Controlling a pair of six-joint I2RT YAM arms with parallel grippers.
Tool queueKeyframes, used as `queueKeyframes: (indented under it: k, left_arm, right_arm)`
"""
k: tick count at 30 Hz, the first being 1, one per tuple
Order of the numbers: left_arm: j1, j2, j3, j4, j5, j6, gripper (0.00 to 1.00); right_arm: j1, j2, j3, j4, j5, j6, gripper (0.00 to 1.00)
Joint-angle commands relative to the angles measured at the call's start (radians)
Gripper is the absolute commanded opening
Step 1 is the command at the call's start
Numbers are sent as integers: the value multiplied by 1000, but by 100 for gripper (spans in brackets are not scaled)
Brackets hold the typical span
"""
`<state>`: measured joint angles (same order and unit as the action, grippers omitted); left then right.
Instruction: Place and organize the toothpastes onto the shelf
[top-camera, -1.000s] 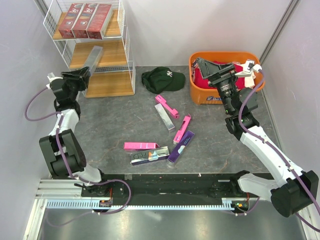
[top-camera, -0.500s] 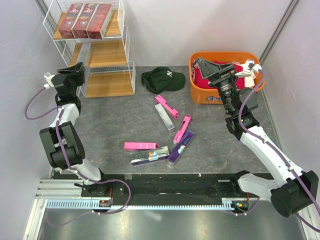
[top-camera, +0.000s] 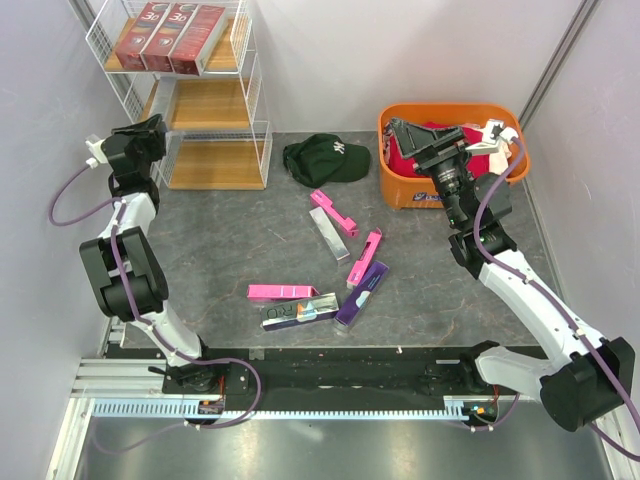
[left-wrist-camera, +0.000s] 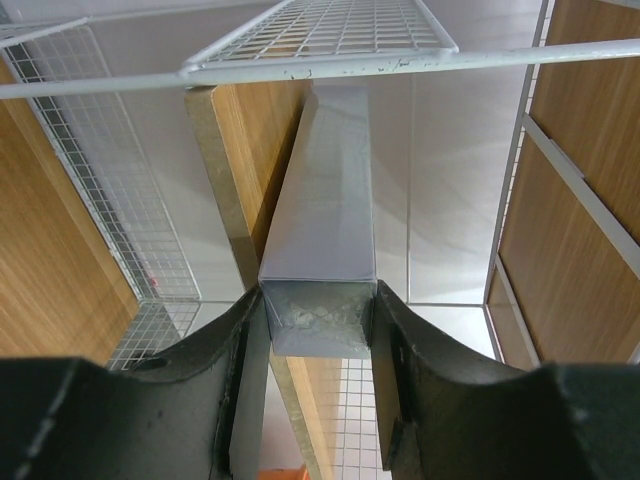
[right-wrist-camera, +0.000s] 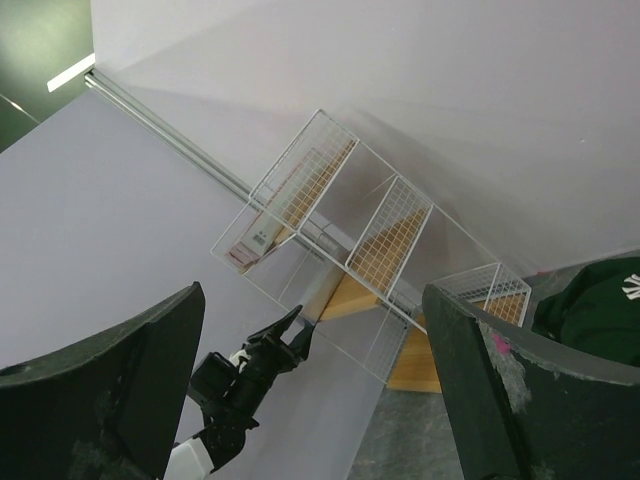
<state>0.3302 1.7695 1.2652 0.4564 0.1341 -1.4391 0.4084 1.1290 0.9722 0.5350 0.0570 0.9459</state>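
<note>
**Examiner:** Where was the toothpaste that was in hand?

**Inspector:** A silver-grey toothpaste box (left-wrist-camera: 325, 230) was clamped by its near end in the left gripper (left-wrist-camera: 320, 300). The fingers were set narrow against its two sides. The far end of the box pointed in among the white wires and wooden boards of the shelf (top-camera: 212, 165), at the upper left of the overhead view. I could not determine which board it lay over.

**Examiner:** Was there stock on the shelf?

**Inspector:** Three dark red boxes (top-camera: 166, 37) lay side by side on the top board.

**Examiner:** And the remainder?

**Inspector:** Six lay loose on the grey table (top-camera: 220, 240), about the centre of the frame. A pink box (top-camera: 333, 211) touched a silver box (top-camera: 329, 234). Below them, a second pink box (top-camera: 364, 257) sat just above a purple box (top-camera: 362, 294). Lower left of those, a third pink box (top-camera: 282, 292) lay against a holographic box (top-camera: 300, 311).

**Examiner:** What was the condition of the right arm?

**Inspector:** The right gripper (top-camera: 415, 135) hung over the orange tub (top-camera: 450, 110) at the upper right. Its fingers were spread wide, with nothing between them. The tub held red contents that I could not identify. A dark green cap (top-camera: 325, 159) lay on the table between the shelf and the tub, right next to the nearest loose box.
</note>
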Motion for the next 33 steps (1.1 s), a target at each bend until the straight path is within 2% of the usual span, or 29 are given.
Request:
queueKeyframes:
  k: [1,3,4,5,6,11,19,24,33]
  left_arm:
    - [-22,-21,20,7,24,40,56]
    - [-22,-44,4,1,24,60,73]
    - [-22,-50,-1,-4,27,68,89]
    - [-22,-67,-6,-10,28,75,97]
    - [-19,-74,-15,-12,29,94,100]
    - [-20,-134,-56,34,42,154,100]
    - [-13,-324,-246,53,62,197,100]
    - [-13,-419,-380,7,139,210,100]
    - [-25,-525,-471,-200,338,410,100]
  right_arm:
    - [-2,2,-3,13,-16,-12,98]
    - [-2,2,-6,13,-17,-12,98]
    - [-3,0,-7,11,-19,-12,98]
    - [-2,0,-9,13,-19,-10,98]
    - [-2,0,-9,13,-22,-10,98]
    - [-2,2,-12,8,-29,-12,98]
    - [-2,20,-15,0,-55,-9,98]
    - [-2,46,-14,-47,-55,-12,98]
    - [-2,184,78,-227,-195,-78,98]
